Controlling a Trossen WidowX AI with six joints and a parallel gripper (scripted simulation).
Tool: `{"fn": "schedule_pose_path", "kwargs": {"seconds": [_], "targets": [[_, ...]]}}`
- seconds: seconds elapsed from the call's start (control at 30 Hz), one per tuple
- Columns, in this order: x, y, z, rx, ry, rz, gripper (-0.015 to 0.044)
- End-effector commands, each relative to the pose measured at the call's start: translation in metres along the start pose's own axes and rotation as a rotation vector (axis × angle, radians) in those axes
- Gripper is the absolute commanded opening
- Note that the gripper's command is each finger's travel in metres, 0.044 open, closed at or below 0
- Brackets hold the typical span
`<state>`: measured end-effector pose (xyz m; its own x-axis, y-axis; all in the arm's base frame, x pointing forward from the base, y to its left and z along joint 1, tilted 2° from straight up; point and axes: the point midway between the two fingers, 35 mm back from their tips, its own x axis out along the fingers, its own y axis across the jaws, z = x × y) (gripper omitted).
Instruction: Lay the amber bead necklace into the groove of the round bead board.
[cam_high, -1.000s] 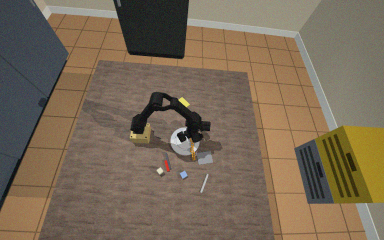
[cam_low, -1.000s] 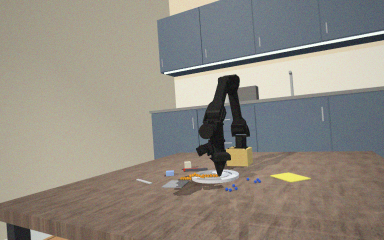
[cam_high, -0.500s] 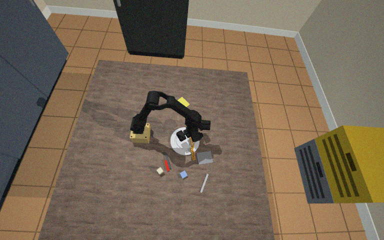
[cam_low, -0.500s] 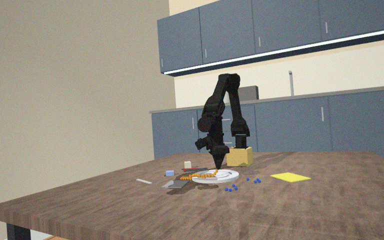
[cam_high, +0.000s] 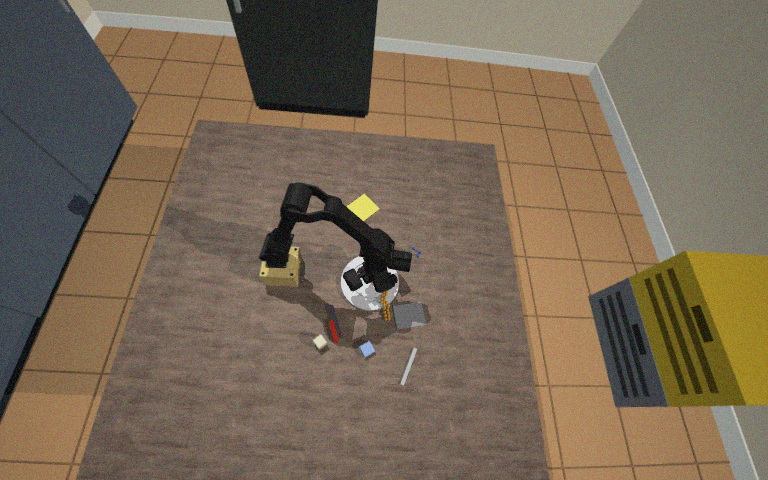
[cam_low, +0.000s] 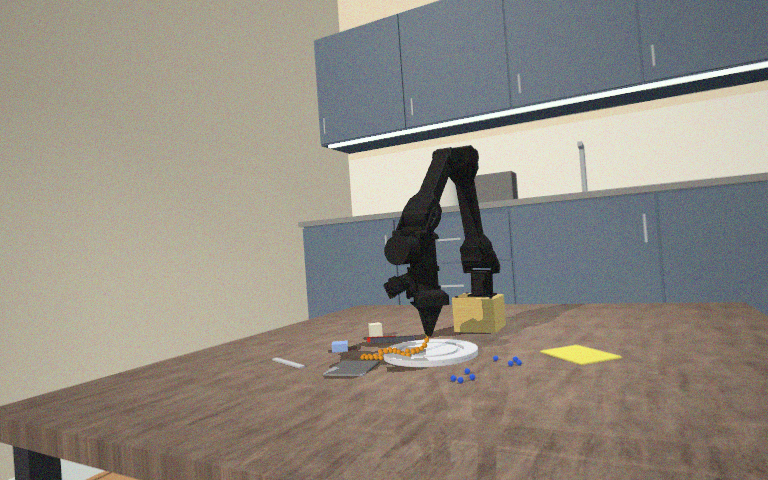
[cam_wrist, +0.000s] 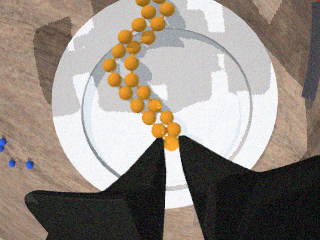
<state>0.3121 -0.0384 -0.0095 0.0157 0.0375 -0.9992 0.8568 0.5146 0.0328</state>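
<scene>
The amber bead necklace (cam_high: 386, 311) (cam_low: 390, 350) (cam_wrist: 131, 63) runs as a double strand from my fingertips across the white board, over its rim and down to the table beside the grey slab. My gripper (cam_low: 429, 335) (cam_wrist: 171, 143) is shut on the necklace's end bead and holds it a little above the board's inner area. The round bead board (cam_high: 355, 301) (cam_low: 468, 352) (cam_wrist: 260, 95) is white and lies flat, with a thin circular groove line showing in the wrist view. In the top view the arm hides the fingertips and part of the board.
A grey slab (cam_high: 409, 315) (cam_low: 351, 369) lies close beside the board. A red and black marker-like thing (cam_high: 334, 331), a cream cube (cam_high: 320, 341), a blue block (cam_high: 367, 348) and a pale bar (cam_high: 408, 366) lie around. Several small blue beads (cam_low: 459, 380) and a yellow square (cam_low: 580, 354) lie on the other side.
</scene>
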Motion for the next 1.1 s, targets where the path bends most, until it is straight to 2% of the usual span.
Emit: {"fn": "schedule_pose_path", "kwargs": {"seconds": [0.0,0.4,1.07], "targets": [[0.004,-0.002,-0.001,-0.005,0.001,-0.001,0.0000],[0.022,-0.002,-0.001,-0.005,0.001,-0.001,0.0000],[0.023,-0.002,-0.001,-0.005,0.001,-0.001,0.0000]]}}
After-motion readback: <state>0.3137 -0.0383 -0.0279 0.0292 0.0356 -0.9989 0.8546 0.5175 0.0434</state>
